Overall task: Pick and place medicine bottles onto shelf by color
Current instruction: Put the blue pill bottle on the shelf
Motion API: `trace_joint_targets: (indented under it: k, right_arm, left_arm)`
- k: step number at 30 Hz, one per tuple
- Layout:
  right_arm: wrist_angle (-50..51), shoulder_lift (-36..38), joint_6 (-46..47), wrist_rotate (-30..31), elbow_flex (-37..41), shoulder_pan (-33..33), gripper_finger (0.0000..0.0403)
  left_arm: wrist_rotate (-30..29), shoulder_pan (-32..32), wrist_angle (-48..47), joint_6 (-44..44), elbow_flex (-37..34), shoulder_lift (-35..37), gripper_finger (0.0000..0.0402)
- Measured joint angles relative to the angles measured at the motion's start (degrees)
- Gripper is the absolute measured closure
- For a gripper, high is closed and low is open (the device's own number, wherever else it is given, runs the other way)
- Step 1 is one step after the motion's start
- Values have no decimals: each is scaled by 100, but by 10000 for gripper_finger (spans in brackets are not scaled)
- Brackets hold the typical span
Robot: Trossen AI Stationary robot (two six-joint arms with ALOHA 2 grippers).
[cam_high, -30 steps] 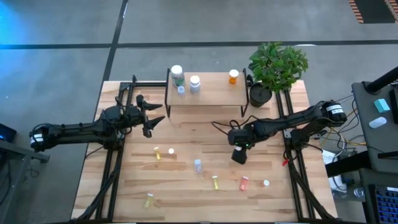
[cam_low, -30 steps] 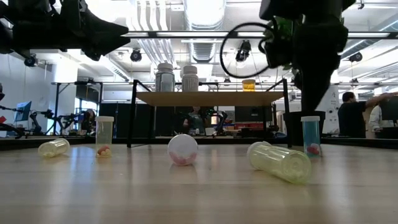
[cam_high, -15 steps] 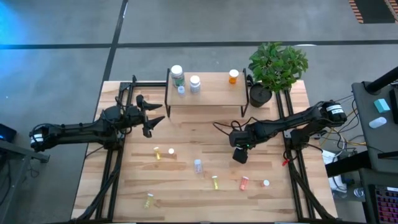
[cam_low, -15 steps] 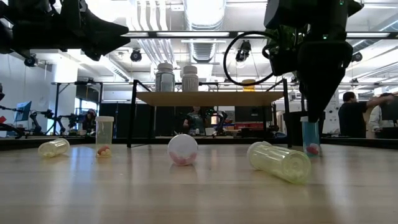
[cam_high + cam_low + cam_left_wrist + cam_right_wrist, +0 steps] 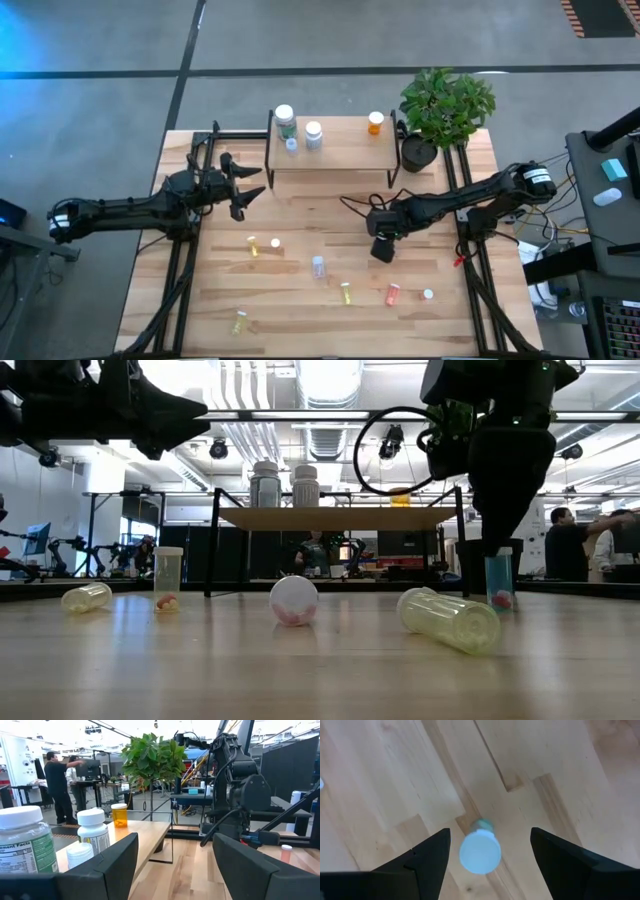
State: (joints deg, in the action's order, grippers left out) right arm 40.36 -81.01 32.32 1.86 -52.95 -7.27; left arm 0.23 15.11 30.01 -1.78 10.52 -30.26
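Note:
My right gripper (image 5: 383, 249) (image 5: 490, 856) hangs open, pointing steeply down over an upright blue vial with a white cap (image 5: 480, 851) (image 5: 498, 582). Its fingers stand on either side of the cap without touching it. The vial stands on its base on the table. My left gripper (image 5: 254, 186) (image 5: 172, 870) waits open and level at the table's left, facing the shelf (image 5: 340, 152). Three white-capped bottles (image 5: 286, 119) (image 5: 313, 133) (image 5: 291, 144) stand at the shelf's left end and an orange one (image 5: 375, 122) at its right. Yellow (image 5: 252, 246) (image 5: 345, 293) (image 5: 240, 322), clear (image 5: 318, 266) and orange (image 5: 392, 294) bottles lie on the table.
A potted plant (image 5: 446, 105) stands at the far right corner beside the shelf. Two other white-capped vials stand among the bottles. Black frame rails (image 5: 180, 270) (image 5: 475, 270) run along both sides of the table. People stand in the room behind.
My right gripper has edged down a little over the upright blue vial, staying open. The bottles have kept their places.

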Motion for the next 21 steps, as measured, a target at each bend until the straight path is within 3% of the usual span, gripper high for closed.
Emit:
trace_joint_targets:
  k: [21]
  right_arm:
    - [-63,-2,24,40,13,0,138]
  left_arm:
    - [7,0,-4,13,0,-8,162]
